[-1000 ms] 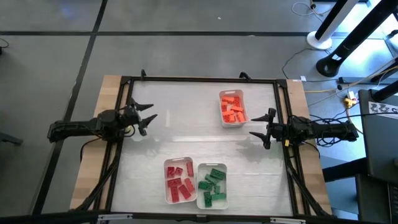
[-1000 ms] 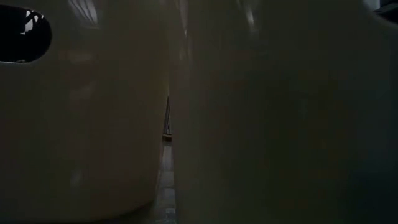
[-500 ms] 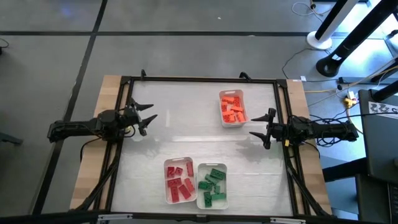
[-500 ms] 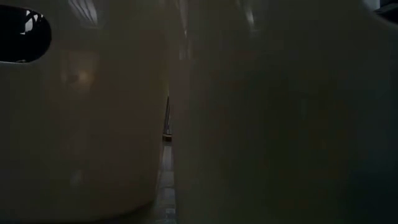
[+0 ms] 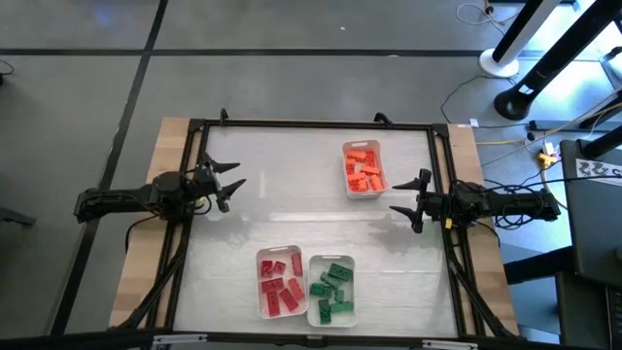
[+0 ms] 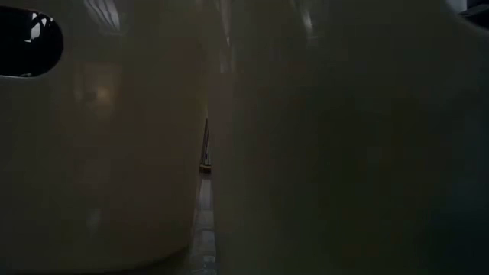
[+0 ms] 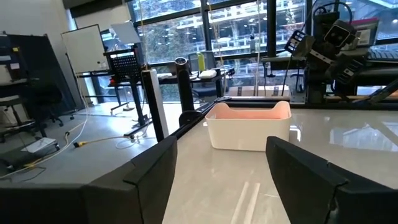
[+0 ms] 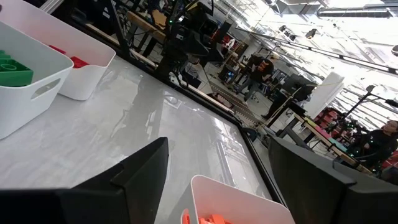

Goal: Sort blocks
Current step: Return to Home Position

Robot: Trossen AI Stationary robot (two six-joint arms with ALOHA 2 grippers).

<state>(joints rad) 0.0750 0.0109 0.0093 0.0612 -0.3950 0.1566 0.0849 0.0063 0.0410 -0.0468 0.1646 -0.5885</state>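
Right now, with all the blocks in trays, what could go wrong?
The open right gripper hangs near the orange tray; a swing inward might nudge it. The left gripper, also open, waits farther off. The red tray and green tray sit side by side; bumping one might shove the other. Tray walls nearly fill the low view, which might miss trouble.

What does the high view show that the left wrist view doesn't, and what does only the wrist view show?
Only the high view: the red blocks and green blocks in two side-by-side trays, and the orange blocks themselves. Only the left wrist view: the room beyond the table, with a whiteboard and big windows. Both: the orange blocks' white tray, the right arm, and the open left hand.
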